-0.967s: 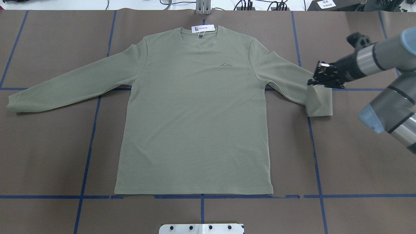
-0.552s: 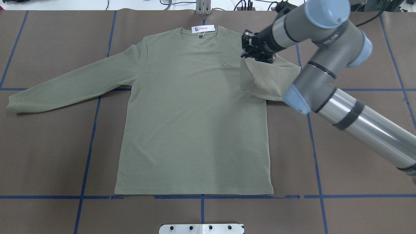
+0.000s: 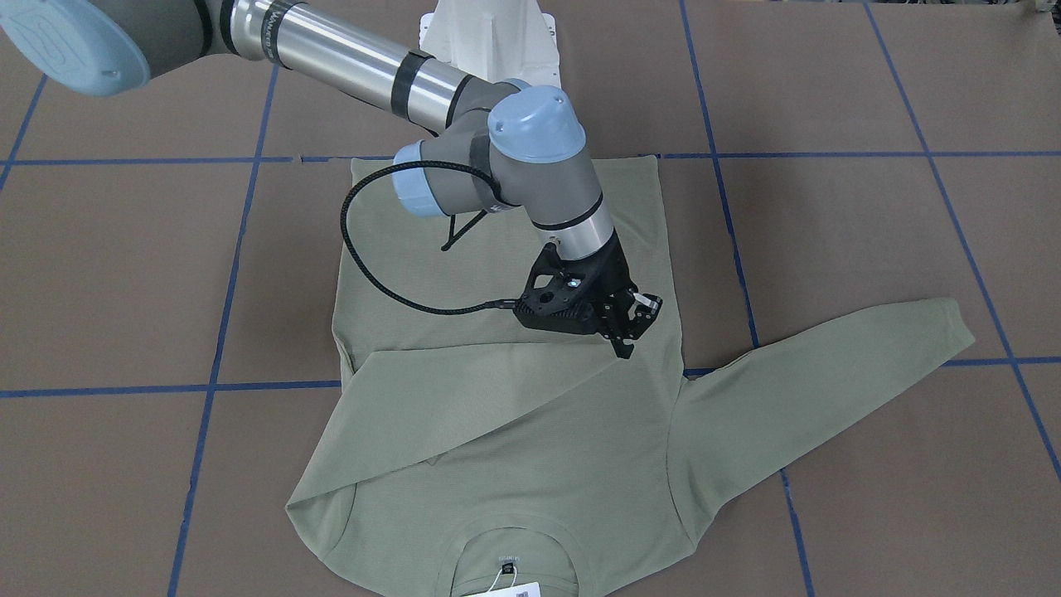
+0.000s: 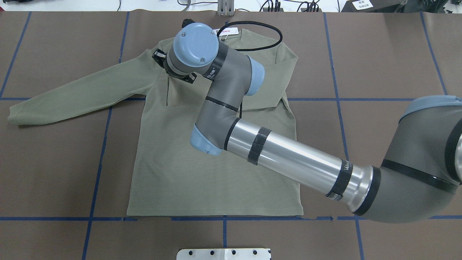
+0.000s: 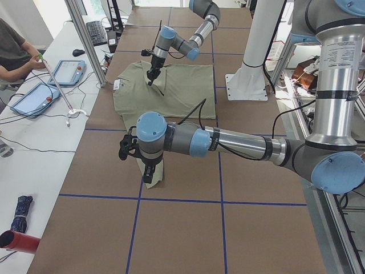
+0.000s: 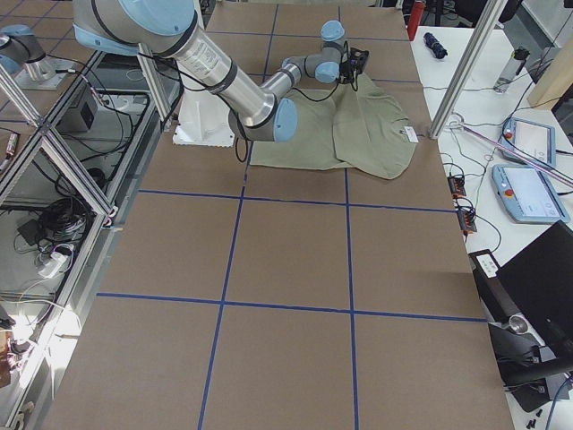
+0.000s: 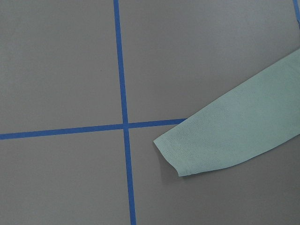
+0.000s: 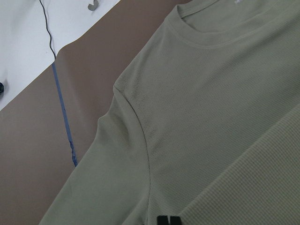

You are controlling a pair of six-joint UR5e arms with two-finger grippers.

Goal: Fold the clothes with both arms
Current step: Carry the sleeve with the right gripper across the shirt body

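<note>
**Setting the right sleeve down across the chest**

Lower the pinch straight down before letting go, so that the right sleeve (image 3: 464, 381) settles flat with no ridge. Keep its end short of the far armhole. Release only once cloth meets cloth, then lift away vertically rather than dragging the fold.

Find the shirt (image 4: 216, 180) spread face up on the brown table (image 4: 397, 54), collar away from the robot. Note the left sleeve (image 3: 829, 373) stretched out sideways and not yet folded.

Reaches in across the shirt's body with the right arm (image 4: 288, 155), elbow bent, wrist tipped down near the shirt's left shoulder. Appears to grip the sleeve's end in the right gripper (image 3: 623, 336), fingers close together, though the wrist view shows only their tips.

Hangs the left gripper (image 5: 149, 171) high over the left cuff (image 7: 211, 145), at the table's other end. Cannot tell from that side view whether wide or narrow.
</note>
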